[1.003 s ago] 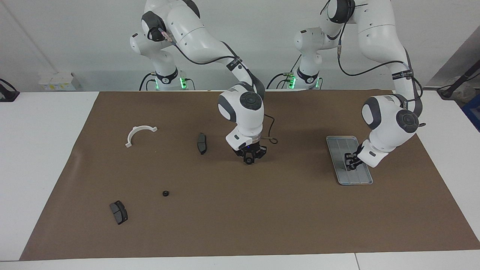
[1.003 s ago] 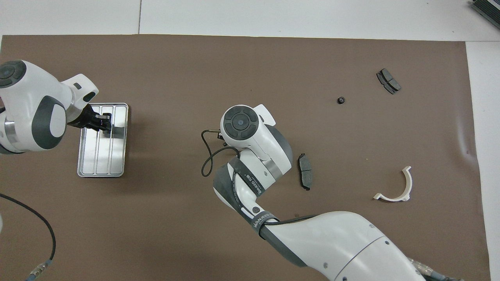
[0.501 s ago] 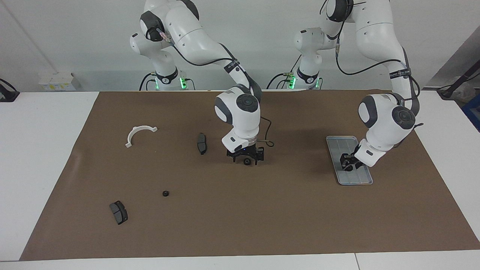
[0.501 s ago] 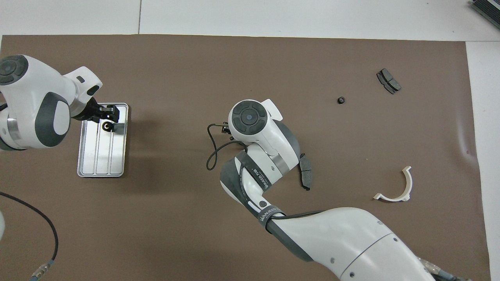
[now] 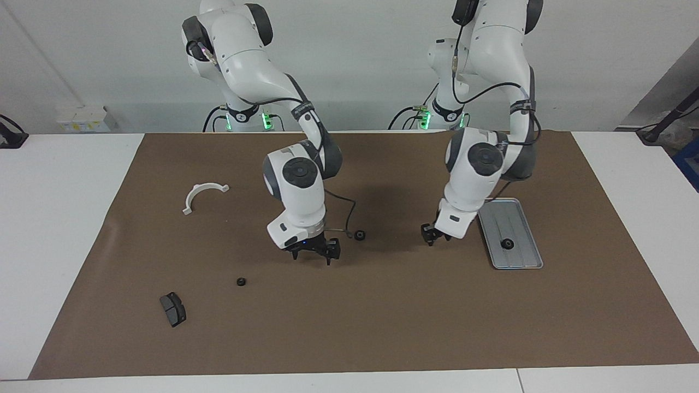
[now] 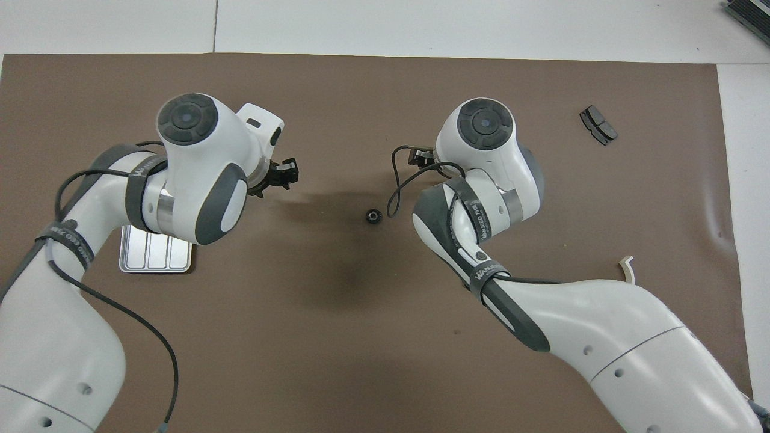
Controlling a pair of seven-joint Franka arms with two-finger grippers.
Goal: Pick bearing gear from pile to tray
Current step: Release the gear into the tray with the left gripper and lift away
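Bearing gear (image 5: 359,235) lay on mat between both grippers, untouched | right gripper (image 5: 315,252) splayed wide, empty | left gripper (image 5: 431,238) part-open, empty | advice: centre fingertips astride gear before closing.

The scene is lit brightly and evenly from above. Soft, diffuse shadows are cast on the brown mat (image 5: 382,305) beneath both arms, darkest near the centre of each frame. Mild glare is seen on the white arm shells. Both frames are rendered sharp, with no marked edge distortion.
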